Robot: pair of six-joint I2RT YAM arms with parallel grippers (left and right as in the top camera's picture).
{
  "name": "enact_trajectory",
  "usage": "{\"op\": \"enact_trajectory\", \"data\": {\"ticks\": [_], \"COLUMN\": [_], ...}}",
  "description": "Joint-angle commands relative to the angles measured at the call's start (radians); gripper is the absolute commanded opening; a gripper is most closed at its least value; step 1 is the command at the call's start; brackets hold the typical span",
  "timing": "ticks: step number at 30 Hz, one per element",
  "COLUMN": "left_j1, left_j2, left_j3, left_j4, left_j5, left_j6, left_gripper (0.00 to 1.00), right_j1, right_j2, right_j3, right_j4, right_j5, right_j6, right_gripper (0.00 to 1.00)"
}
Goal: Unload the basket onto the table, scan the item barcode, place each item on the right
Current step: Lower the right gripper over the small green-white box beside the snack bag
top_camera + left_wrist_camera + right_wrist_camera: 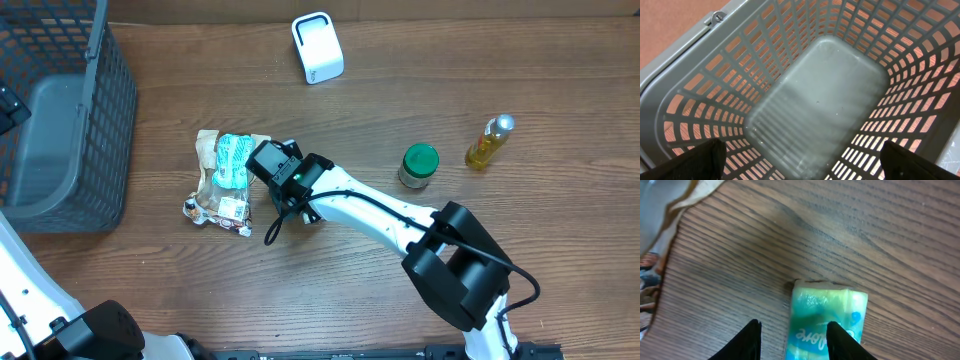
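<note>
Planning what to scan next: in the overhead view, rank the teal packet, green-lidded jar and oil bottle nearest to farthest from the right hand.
1. teal packet, right at the right hand
2. green-lidded jar, mid-table
3. oil bottle, beyond the jar

Even indoor light — soft wrist-view blur

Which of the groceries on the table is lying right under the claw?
The teal packet, beneath the right gripper; the green-lidded jar and yellow bottle stand well away.

The teal packet [827, 305] is cut off by the bottom edge.
</note>
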Motion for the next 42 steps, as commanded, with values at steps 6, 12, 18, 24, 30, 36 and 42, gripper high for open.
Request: {"op": "enact_trajectory", "data": {"ticks": [6,12,18,24,30,36,42], "left_j1": [-0.001,-0.001,-0.001,-0.001,-0.001,-0.001,-0.001], "left_j2": [0.005,0.005,0.005,0.005,0.005,0.005,0.005], "left_j3": [0.018,0.018,0.018,0.018,0.018,0.018,0.018], "left_j4": [0.001,0.001,0.001,0.001,0.001,0.0,0.0], "left_j5": [0.006,0.006,0.006,0.006,0.006,0.005,0.006], "left_j6": [0.019,0.019,0.019,0.019,0.019,0.019,0.019], "left_gripper": [0.99,1.0,1.0,0.99,0.99,0.99,1.0], "right_j1": [0.004,0.004,0.004,0.004,0.021,0.033,0.026], "right_j2": [0.033,0.05,0.05,0.05,0.05,0.052,0.054], "right_j3": [0.015,0.015,0.015,0.022,0.024,0.021,0.016], "right_j4": [-0.005,-0.04,-0.074,-0.078,-0.1,-0.115,-0.15], "right_j5": [0.031,0.106,0.261,0.278,0.209,0.197,0.206], "right_j6": [0.011,-0.005,-0.009,-0.064,-0.008,0.031,0.03], "right_gripper": [0.39,0.38,0.39,0.39,0.34,0.34,0.35]}}
